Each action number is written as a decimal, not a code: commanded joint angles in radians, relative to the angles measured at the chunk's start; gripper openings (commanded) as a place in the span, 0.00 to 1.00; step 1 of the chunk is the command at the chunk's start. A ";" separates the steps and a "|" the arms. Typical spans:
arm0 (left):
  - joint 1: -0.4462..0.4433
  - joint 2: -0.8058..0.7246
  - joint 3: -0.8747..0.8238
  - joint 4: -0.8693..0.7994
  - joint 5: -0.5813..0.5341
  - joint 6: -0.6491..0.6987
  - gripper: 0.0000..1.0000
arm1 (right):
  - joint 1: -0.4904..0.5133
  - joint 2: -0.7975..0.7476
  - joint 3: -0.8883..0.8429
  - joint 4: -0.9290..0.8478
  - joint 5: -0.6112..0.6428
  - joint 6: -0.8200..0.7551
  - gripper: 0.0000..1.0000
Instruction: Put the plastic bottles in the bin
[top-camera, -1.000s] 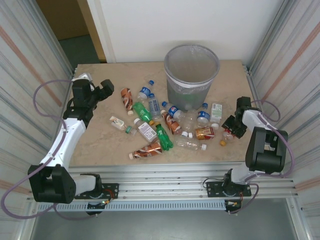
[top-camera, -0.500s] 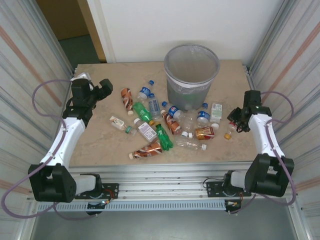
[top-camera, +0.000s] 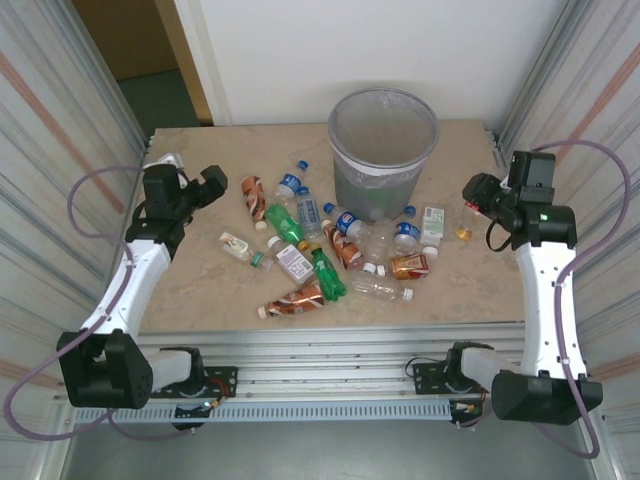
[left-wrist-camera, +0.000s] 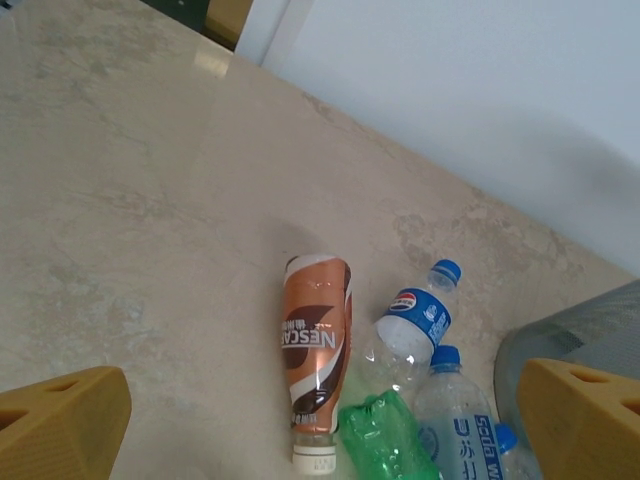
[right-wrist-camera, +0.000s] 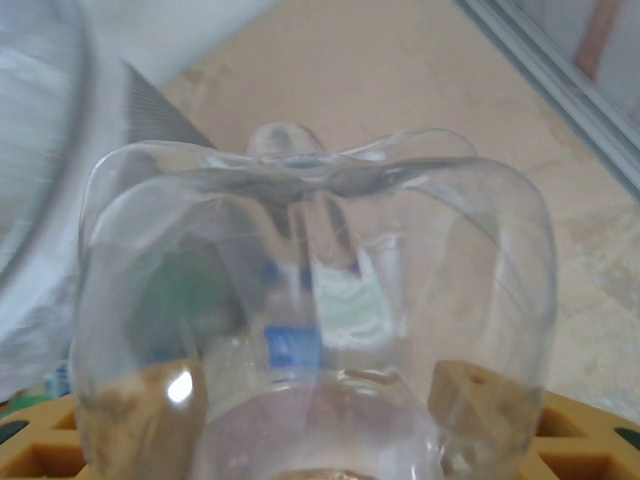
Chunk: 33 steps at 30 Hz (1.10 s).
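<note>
Beige marbled tabletop (top-camera: 200, 290) sits between ribbed metal side walls, with a white wall behind. At upper centre of the overhead frame stands the tall round translucent grey bin (top-camera: 383, 105), lined with a clear plastic bag. What lies inside it cannot be made out through the wall.

Below and to the left of the bin, loose plastic bottles lie on their sides in a scatter, about fourteen by count. Two are green bottles (top-camera: 285, 222), four carry orange-brown labels (top-camera: 253, 192), and three carry blue Pepsi labels (top-camera: 291, 183). The rest are clear or white-labelled, and some overlap too much to separate.

The right gripper (top-camera: 474, 192) hangs to the right of the bin, clamped on one clear plastic bottle (right-wrist-camera: 310, 280). That bottle's lobed base faces the wrist camera between the yellow jaws.

The left gripper (top-camera: 212, 182) hovers at the left edge of the scatter, jaws spread wide with nothing between them. Its wrist view looks down on a brown Nescafe bottle (left-wrist-camera: 318, 350) beside a Pepsi one.
</note>
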 joint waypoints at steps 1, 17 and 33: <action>0.007 -0.023 -0.020 0.001 0.047 -0.020 0.99 | 0.035 0.036 0.091 0.027 -0.059 -0.048 0.45; -0.041 0.039 -0.052 0.049 0.151 -0.063 0.99 | 0.208 0.587 0.709 0.170 -0.158 -0.129 0.46; -0.084 0.019 -0.013 -0.002 0.156 -0.070 0.99 | 0.258 1.018 1.126 0.137 -0.158 -0.309 0.47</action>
